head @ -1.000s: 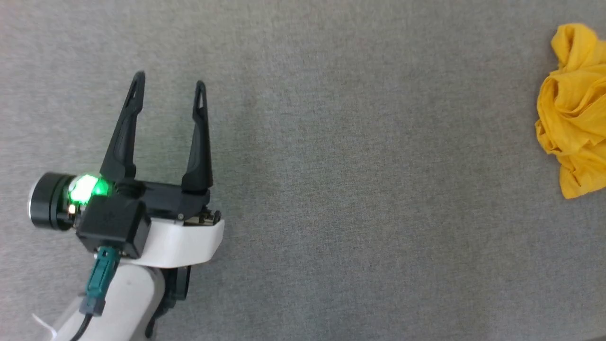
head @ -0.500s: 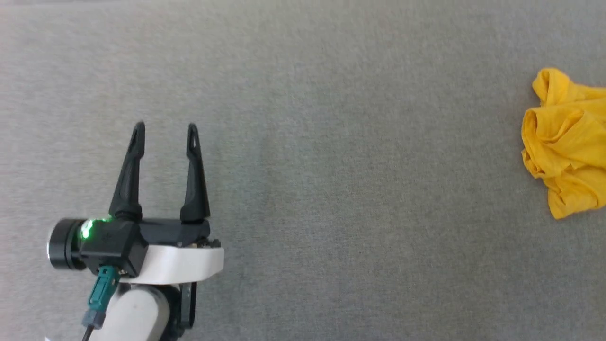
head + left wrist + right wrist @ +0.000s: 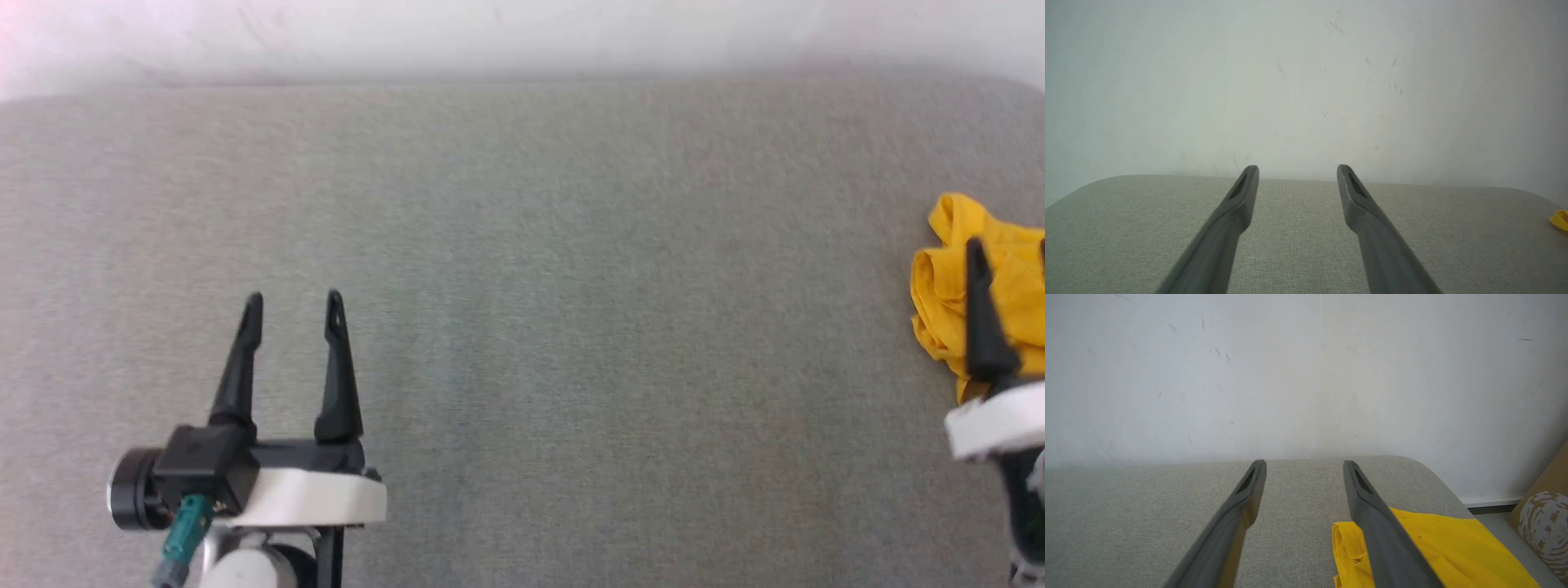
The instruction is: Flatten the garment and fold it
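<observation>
1. One left gripper [image 3: 294,298] sits at the lower left over the single grey padded surface [image 3: 571,327]. Its two fingers are spread wide with nothing between them.
2. A broad stretch of bare grey cloth runs rightward from it. The surface's far edge meets a white wall [image 3: 522,33].
3. One garment [image 3: 939,294], a crumpled yellow heap, lies near the surface's right edge, close to the rounded far corner.
4. One right gripper [image 3: 1304,463] is released, fingers apart. One finger crosses over the garment; I cannot tell if they touch.
5. One cardboard box [image 3: 1545,514] stands beyond the right edge.
</observation>
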You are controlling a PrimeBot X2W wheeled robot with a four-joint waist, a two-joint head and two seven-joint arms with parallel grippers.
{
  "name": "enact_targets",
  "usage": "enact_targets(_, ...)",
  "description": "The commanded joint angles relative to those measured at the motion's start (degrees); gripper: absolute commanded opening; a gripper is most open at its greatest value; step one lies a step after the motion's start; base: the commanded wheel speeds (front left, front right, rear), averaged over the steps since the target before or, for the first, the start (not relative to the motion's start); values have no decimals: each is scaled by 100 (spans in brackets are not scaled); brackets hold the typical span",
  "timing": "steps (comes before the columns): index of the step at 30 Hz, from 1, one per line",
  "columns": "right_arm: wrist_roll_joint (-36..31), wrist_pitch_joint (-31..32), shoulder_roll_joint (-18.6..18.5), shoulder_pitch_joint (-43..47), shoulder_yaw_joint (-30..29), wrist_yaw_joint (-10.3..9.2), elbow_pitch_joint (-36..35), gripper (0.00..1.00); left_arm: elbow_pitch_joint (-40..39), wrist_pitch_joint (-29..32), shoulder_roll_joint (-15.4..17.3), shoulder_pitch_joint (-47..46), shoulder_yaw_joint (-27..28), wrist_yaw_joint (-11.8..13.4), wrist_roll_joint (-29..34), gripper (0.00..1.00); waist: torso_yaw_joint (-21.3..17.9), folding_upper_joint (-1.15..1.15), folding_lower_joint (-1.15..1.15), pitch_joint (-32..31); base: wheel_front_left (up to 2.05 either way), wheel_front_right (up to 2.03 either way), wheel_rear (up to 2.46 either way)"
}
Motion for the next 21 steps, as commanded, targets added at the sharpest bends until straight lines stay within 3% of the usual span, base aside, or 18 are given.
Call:
enact_targets(1,-191,-214,134,237,35,-5,-109,100,63,-26,-90,163,36,-75,52,100,205,0,1,-258,0,0,0)
enact_targets(10,-862,-814,571,1050,262,-5,101,100,238,-27,-320,775,219,-298,200,100,302,0,1,-553,0,0,0)
enact_targets(21,-849,-1140,629,1240,409,-5,578,100,537,-27,-608,1050,336,-622,288,100,335,0,1,-639,0,0,0)
